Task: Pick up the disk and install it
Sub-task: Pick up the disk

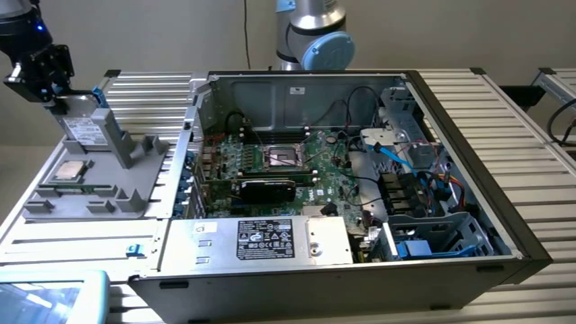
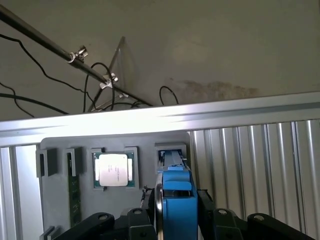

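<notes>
Tool [image 2: 176, 207] straddles upright disk [image 2: 177, 182] — arm [image 1: 23, 30] above grey holder [image 1: 117, 177]

A: Is the bay [image 1: 441, 233] at the near end of the case [image 1: 315, 283] free from above?
B: Its top stands open; cables [image 1: 396, 154] crowd its far side.
A: And by the disk [image 1: 83, 128]?
B: A tray post [image 1: 120, 138] stands just beside it.
</notes>
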`<act>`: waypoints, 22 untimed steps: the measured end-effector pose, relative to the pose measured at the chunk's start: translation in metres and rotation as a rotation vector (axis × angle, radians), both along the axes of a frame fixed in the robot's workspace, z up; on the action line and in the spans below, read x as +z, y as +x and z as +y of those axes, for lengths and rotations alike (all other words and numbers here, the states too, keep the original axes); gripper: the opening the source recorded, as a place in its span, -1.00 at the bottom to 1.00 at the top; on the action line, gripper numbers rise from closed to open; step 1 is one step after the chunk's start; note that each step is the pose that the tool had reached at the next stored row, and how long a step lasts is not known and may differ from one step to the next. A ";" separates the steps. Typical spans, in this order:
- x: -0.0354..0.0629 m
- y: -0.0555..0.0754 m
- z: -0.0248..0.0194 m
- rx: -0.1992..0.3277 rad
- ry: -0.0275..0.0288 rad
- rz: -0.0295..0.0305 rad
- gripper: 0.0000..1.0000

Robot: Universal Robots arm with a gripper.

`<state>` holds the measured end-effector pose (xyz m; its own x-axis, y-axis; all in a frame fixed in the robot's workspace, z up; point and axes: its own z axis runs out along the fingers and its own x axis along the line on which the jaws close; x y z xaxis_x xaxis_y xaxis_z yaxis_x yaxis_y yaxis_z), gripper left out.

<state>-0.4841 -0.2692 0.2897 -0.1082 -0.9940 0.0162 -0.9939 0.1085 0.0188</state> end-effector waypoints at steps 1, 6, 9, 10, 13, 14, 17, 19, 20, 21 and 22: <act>0.0000 0.000 0.0000 0.000 0.0000 0.0000 -0.07; 0.0000 0.000 0.0000 0.000 0.0001 0.0000 -0.07; -0.0001 0.000 0.0000 0.000 0.0000 0.0000 -0.07; -0.0001 0.000 0.0000 0.000 0.0001 0.0000 -0.07; -0.0001 0.000 -0.0001 0.000 0.0001 0.0000 0.09; 0.0000 0.000 -0.0001 0.000 0.0000 0.0001 0.09; 0.0000 0.000 -0.0001 0.003 0.0000 0.0001 0.09; -0.0001 0.000 -0.0002 0.007 -0.0002 0.0000 0.09; 0.0000 0.000 -0.0002 0.010 -0.0003 0.0001 0.09; -0.0001 0.000 -0.0002 0.013 -0.0003 0.0000 0.09; -0.0001 0.000 -0.0002 0.016 -0.0003 0.0000 0.09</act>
